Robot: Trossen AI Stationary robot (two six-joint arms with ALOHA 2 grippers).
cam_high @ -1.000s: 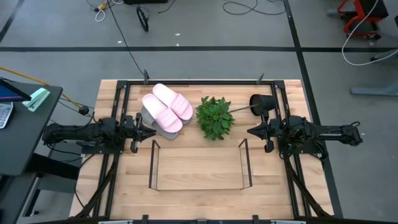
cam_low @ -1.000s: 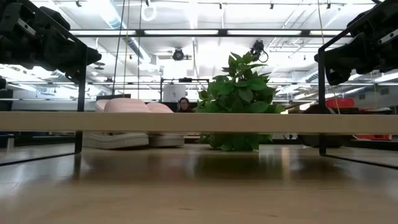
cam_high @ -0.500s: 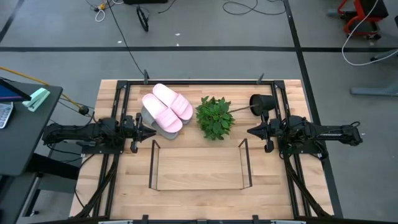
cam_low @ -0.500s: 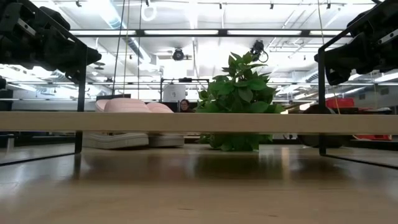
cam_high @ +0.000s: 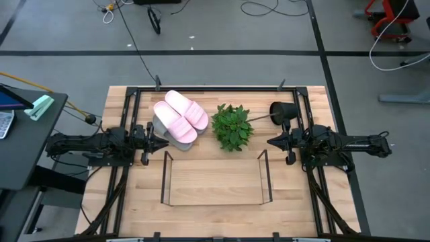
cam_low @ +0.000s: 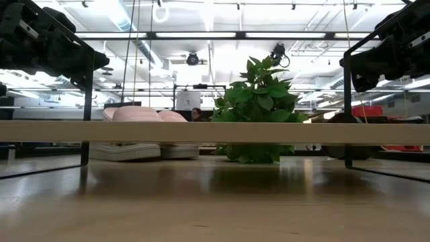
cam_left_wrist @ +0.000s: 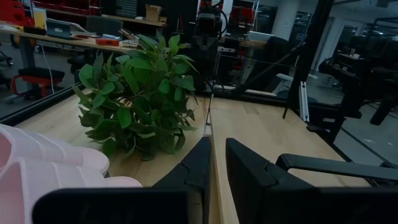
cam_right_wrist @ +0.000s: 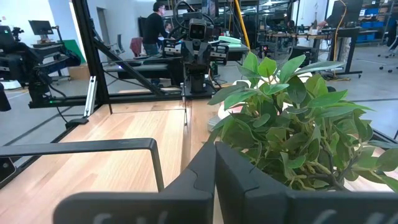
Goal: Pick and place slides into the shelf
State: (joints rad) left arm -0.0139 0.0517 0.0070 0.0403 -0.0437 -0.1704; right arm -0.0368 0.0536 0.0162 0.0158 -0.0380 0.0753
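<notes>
The slides (cam_high: 178,119) lie stacked on the worktop (cam_high: 215,202) just in front of the left gripper (cam_high: 161,136), long axes slanting away from it, behind the empty shelf (cam_high: 215,178). Its fingers (cam_left_wrist: 193,168) stand narrowly apart, holding nothing. The right gripper (cam_high: 271,142), fingers together, waits well apart beyond the plant (cam_high: 232,126), so the left arm is nearer.

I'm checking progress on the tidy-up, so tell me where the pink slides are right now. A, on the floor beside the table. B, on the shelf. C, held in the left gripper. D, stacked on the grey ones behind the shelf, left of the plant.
D: the pink slides lie on top of the grey ones, behind the shelf and left of the plant; the shelf holds nothing.
</notes>
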